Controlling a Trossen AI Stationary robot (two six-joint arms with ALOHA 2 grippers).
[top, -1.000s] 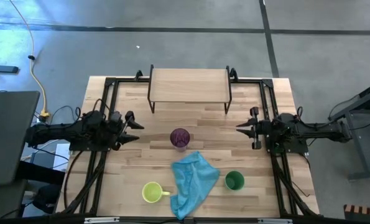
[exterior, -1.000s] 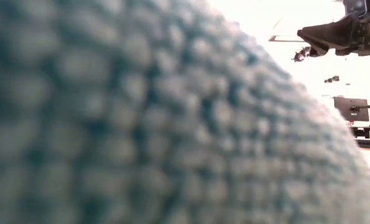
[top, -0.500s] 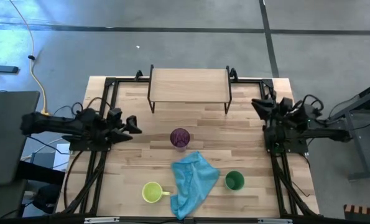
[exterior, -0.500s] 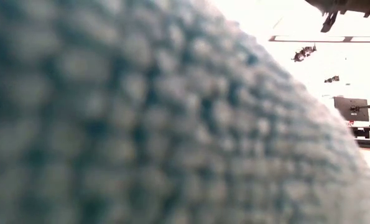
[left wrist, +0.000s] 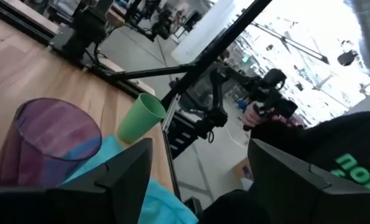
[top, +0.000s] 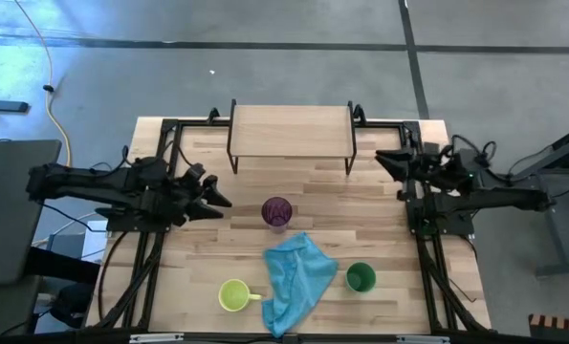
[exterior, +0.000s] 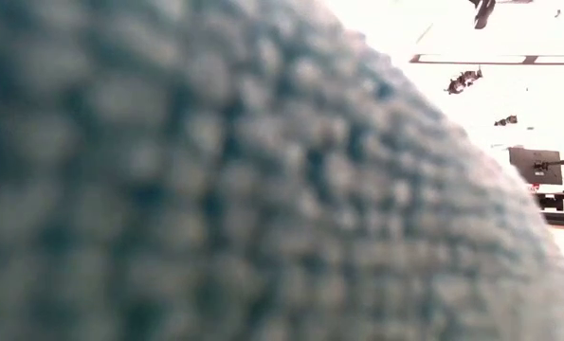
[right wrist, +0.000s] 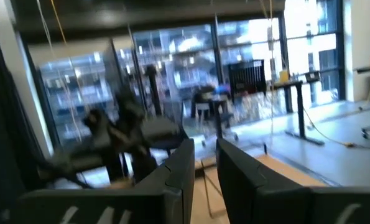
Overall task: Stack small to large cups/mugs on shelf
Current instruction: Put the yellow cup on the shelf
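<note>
The translucent purple cup point(top: 276, 211) stands upright on the tabletop at mid-table, in front of the shelf point(top: 292, 131). In the high view the green cup point(top: 361, 278) stands near the front right and the yellow-green mug point(top: 233, 295) near the front left. My left gripper point(top: 215, 197) hovers open, level, left of the purple cup point(left wrist: 48, 146). Its wrist view shows the green cup point(left wrist: 141, 117) beyond. My right gripper point(top: 383, 158) hangs raised at the table's right, near the shelf's right end. A narrow gap shows between its fingers point(right wrist: 204, 168), with nothing in it.
A light blue cloth point(top: 296, 280) lies crumpled between the mug and the green cup and fills the low view point(exterior: 215, 189). Black frame rails point(top: 420, 229) run along both table sides. A person in a dark garment point(left wrist: 352, 149) shows beyond the table.
Both grippers have risen. My left gripper has also moved a little toward the purple cup and rolled. My right gripper has rolled and swung its tips toward the far edge, climbing almost out of the low view. The cups, mug and cloth have stayed put.
</note>
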